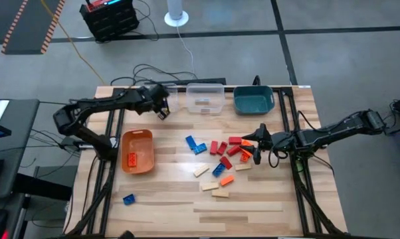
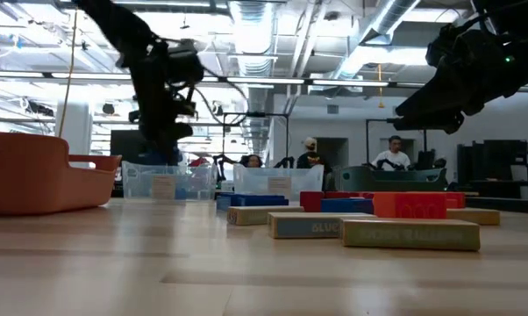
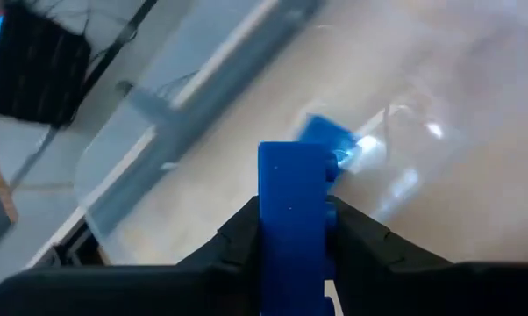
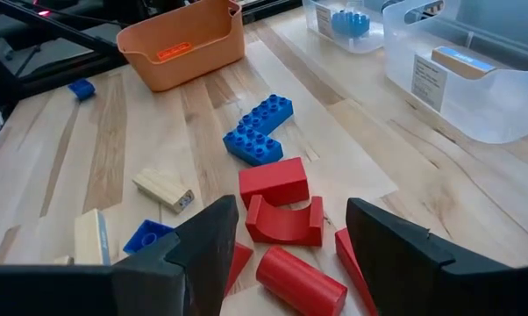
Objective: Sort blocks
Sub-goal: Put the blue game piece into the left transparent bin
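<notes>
The left gripper (image 1: 163, 109) is seen raised near the far left part of the table, just left of the large clear plastic bin (image 1: 204, 97). Its fingers (image 3: 238, 230) are closed tight on a blue plastic toy brick (image 3: 290, 224), which stands up between them. Below it, in the left wrist view, a small clear bin (image 3: 396, 149) with another blue piece (image 3: 327, 133) inside is made out, though blurred.

The right gripper (image 1: 258, 144) is held raised at the right edge of the block pile, its fingers (image 4: 213, 237) spread wide with nothing between them. Directly ahead of it lie a red arch-shaped block (image 4: 286, 221), a red rectangular brick (image 4: 274, 181) and a red cylinder (image 4: 301, 282). Beyond these, an L-shaped cluster of blue studded bricks (image 4: 259, 130) rests on the wooden table (image 1: 266, 212).

Pale tan wooden blocks (image 1: 220, 192) are scattered at the near side of the pile, and a lone small blue brick (image 1: 128, 198) lies well apart at the near left. An orange plastic bin (image 1: 137, 151) sits left of the pile, with an orange piece inside it. A teal bin (image 1: 253, 99) stands at the far edge, just right of the large clear one.
</notes>
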Robot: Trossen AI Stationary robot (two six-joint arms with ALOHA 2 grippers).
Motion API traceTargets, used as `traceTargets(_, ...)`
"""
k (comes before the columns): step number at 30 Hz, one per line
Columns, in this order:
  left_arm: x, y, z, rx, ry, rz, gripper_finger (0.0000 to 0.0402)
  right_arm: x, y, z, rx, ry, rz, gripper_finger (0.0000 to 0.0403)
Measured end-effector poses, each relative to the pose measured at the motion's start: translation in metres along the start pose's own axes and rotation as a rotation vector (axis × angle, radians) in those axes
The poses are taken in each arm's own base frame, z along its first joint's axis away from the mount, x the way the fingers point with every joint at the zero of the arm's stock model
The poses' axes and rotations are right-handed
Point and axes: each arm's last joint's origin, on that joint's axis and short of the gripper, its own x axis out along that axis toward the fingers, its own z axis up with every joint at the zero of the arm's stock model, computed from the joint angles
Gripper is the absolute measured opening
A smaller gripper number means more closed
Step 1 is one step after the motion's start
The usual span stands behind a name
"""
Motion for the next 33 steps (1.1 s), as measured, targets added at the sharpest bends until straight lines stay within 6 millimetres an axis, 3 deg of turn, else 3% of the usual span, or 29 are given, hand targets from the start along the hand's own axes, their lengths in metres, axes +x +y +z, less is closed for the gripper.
traceTargets(5,0.011,0.017,-0.001,-0.059,0.025,0.025,0.0111,0.001,-0.002,0.001,0.004,-0.002,-0.011,0.0249)
traceTargets(15,0.005,0.018,0.003,-0.085,0.067,-0.076,0.0155,0.0,-0.001,0.0,0.0,-0.001,-0.006,0.0249)
traceTargets(19,-0.028,0.02,0.024,-0.015,0.035,-0.131,0.0169,0.0,-0.001,0.0,-0.002,-0.001,-0.007,0.0249)
traceTargets(23,-0.078,-0.001,0.029,0.158,-0.062,-0.238,0.017,0.0,-0.001,0.0,-0.003,0.003,-0.008,0.0249)
traceTargets(27,-0.129,-0.045,0.004,0.397,-0.126,-0.377,0.0166,0.0,-0.001,-0.001,-0.001,0.008,-0.01,0.0249)
traceTargets(33,-0.185,-0.098,-0.05,0.442,0.006,-0.664,0.0165,0.0,-0.001,-0.001,-0.001,0.008,-0.01,0.0249)
